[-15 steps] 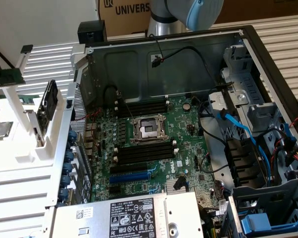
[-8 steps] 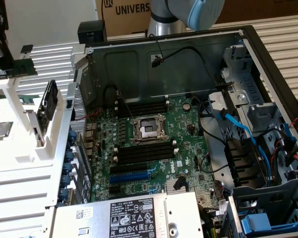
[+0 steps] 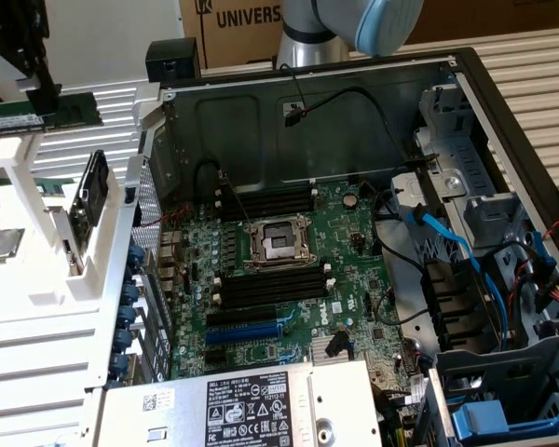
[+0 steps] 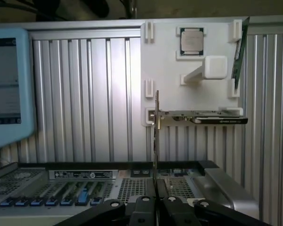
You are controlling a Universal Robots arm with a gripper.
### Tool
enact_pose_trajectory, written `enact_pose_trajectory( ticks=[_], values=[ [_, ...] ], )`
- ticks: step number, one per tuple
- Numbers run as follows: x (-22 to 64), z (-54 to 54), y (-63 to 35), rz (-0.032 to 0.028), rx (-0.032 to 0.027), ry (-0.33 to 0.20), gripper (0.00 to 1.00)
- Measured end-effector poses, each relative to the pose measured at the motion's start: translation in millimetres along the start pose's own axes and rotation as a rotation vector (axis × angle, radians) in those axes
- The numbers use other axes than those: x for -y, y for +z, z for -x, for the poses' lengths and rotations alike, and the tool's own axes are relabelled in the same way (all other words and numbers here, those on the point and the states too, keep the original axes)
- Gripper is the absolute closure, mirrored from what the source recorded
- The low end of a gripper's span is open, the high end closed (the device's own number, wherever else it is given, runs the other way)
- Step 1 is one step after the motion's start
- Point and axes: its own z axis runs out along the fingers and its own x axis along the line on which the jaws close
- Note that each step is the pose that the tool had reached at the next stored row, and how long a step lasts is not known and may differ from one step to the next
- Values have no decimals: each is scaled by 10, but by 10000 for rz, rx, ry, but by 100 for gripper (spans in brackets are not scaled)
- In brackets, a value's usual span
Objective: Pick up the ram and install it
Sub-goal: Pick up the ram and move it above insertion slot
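Observation:
The ram (image 3: pixel 39 115), a dark green stick with a white label, hangs level at the exterior view's far left, above the white parts holder (image 3: pixel 37 279). My black gripper (image 3: pixel 43 101) comes down onto its upper edge and is shut on it. In the wrist view the ram (image 4: pixel 156 141) shows edge-on as a thin strip rising from between my closed fingertips, with the gripper (image 4: pixel 156 200) clamped near its middle. The black memory slots (image 3: pixel 268 284) lie beside the processor socket (image 3: pixel 279 242) on the motherboard, well away from the held stick, toward the exterior view's right.
The open computer case (image 3: pixel 466 102) has tall metal walls, a blue expansion slot (image 3: pixel 247 331), blue cables (image 3: pixel 447 237) and a power supply (image 3: pixel 252 405) in front. The white holder carries a processor (image 4: pixel 192 41), a graphics card (image 4: pixel 203 117) and another green stick (image 4: pixel 237 52).

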Motion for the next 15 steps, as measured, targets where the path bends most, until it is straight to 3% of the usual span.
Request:
enact_pose_trajectory(
  ticks=[9, 15],
  values=[
    [409, 14, -44, 8, -1, -1, 87],
    [623, 21, -45, 43, -1, -2, 87]
  ],
)
